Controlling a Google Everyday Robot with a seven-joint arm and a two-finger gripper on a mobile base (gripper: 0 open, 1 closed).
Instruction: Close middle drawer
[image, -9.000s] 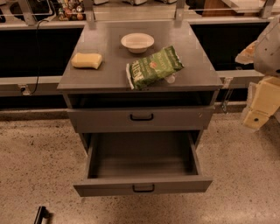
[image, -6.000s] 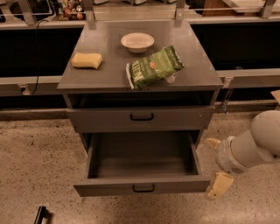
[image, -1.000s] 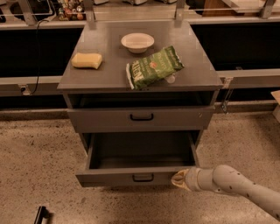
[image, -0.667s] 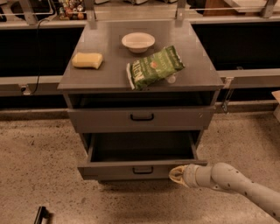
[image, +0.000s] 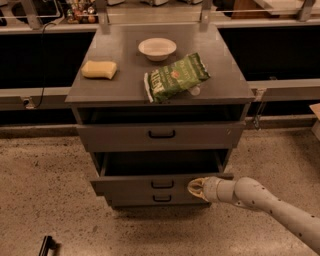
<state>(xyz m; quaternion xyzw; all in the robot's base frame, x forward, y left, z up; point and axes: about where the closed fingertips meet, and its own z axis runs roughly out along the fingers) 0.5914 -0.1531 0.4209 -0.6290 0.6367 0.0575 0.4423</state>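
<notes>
The middle drawer is the second grey drawer of the cabinet, with a small black bar handle. It stands out a short way, and a dark gap shows above its front. My gripper rests against the drawer's front just right of the handle. The arm reaches in from the lower right. The top drawer sits slightly out, and the bottom drawer is in.
On the cabinet top lie a yellow sponge, a white bowl and a green chip bag. A black object lies on the speckled floor at the lower left. Dark counters run behind the cabinet.
The middle drawer has slid from wide open to only a short way out. My gripper came down from the right to its front and has moved in with it.
</notes>
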